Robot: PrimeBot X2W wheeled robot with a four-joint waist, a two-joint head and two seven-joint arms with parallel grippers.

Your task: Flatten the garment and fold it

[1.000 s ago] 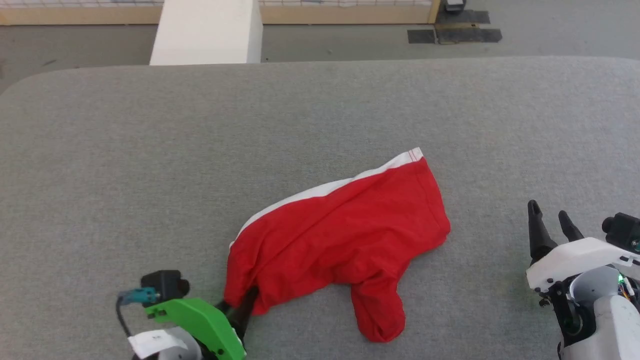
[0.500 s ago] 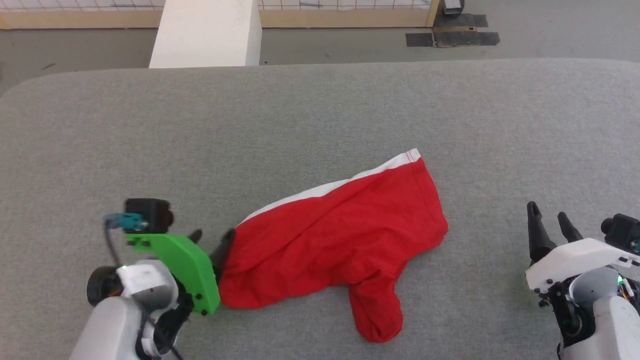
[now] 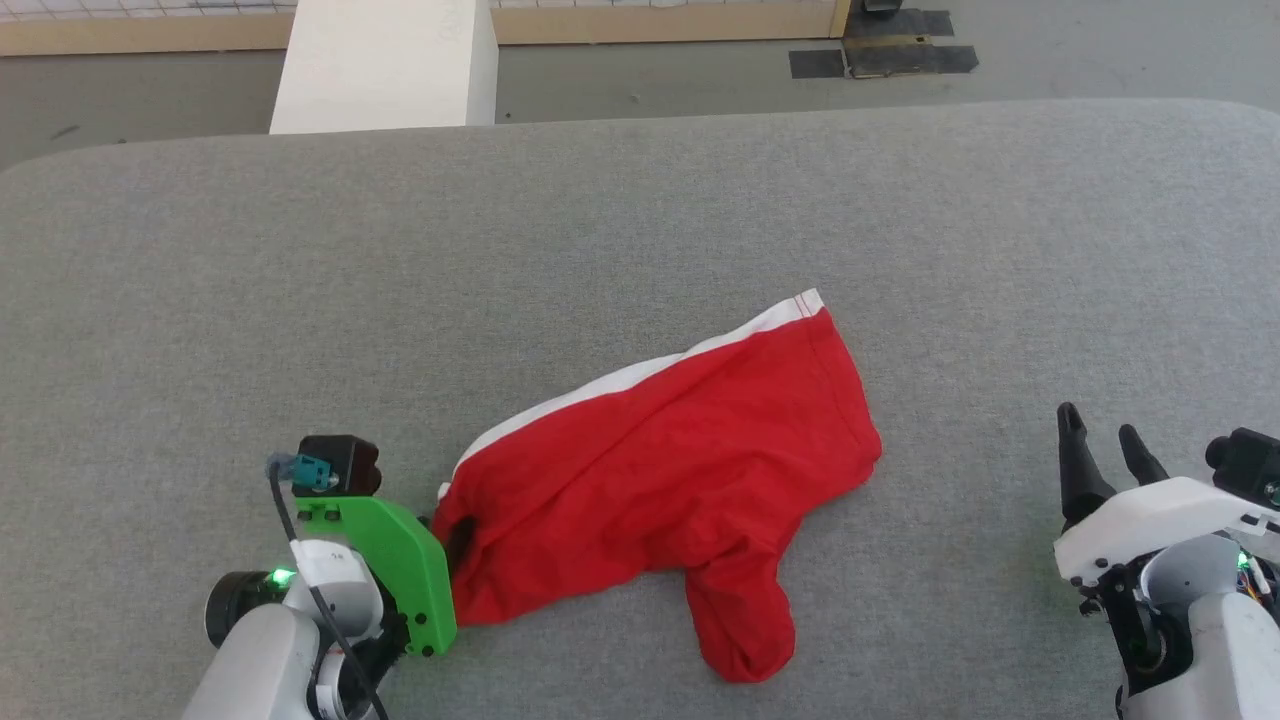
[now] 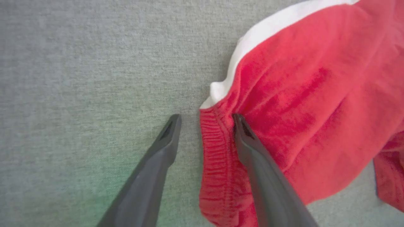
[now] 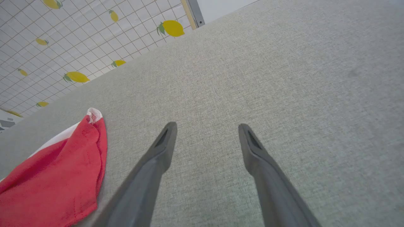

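Reach decides the coming move. The garment (image 3: 660, 470) lies crumpled on the grey surface (image 3: 640, 220), a little toward the robot's side of the middle, and it is not yet flat. Its long axis runs on a diagonal, from the near-left end beside the left claw (image 4: 206, 117) up to the far-right corner, where the white band (image 3: 790, 312) ends. 1 leg (image 3: 745, 625) droops off the near edge toward the robot.

The left claw is at the garment's near-left end, and its 2 fingers stand apart with the gathered waistband (image 4: 216, 148) between them. 1 finger rests over bare grey surface just outside the hem, while the other lies on the red cloth. The jaws straddle the edge without pinching it, so nothing is held yet. From there the cloth stretches away from that claw, up and to the right in the head view.

The right claw (image 3: 1098, 421) hangs well apart from the garment, off to its right over bare surface, with its fingers spread wide and empty. In its own wrist view the striped corner sits off to the left of its fingers, not between them.

The left arm is plainly the nearer one. Closing on the waistband looks like the step in hand. To pull the garment flat along its axis, the right claw would probably need to take the far-right corner.
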